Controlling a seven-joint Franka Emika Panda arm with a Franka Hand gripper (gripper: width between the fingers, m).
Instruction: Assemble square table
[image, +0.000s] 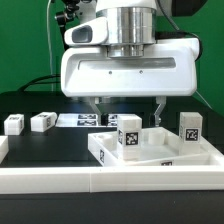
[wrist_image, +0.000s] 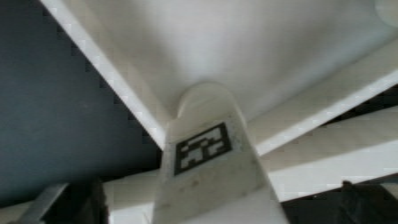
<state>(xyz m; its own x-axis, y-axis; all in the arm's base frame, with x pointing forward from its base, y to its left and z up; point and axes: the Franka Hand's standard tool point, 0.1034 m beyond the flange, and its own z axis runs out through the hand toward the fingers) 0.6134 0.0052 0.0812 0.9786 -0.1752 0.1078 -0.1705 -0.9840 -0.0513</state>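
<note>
Square table slab is seen lying flat on the black bench, rim up, towards the exterior view's right and just behind the long white border wall that runs along the front. One tagged leg is stood upright on the slab near its corner on the exterior view's left, tag facing the camera. A second leg is parked upright at the slab's far corner on the exterior view's right. It's on the slab too.

The gripper is hung right above that first leg with its jaws spread wide, and nothing is clamped between them. The fingertips are seen on either side of the leg's top, not closed on it as far as can be made out.

In the wrist view the same leg is caught dead centre, tag visible, with the white slab behind it and a slice of dark bench off to one side. It's all pretty blurry though.

Two loose legs are left on the bench at the exterior view's left, well apart from the slab. The marker board is laid flat between them and the slab.
</note>
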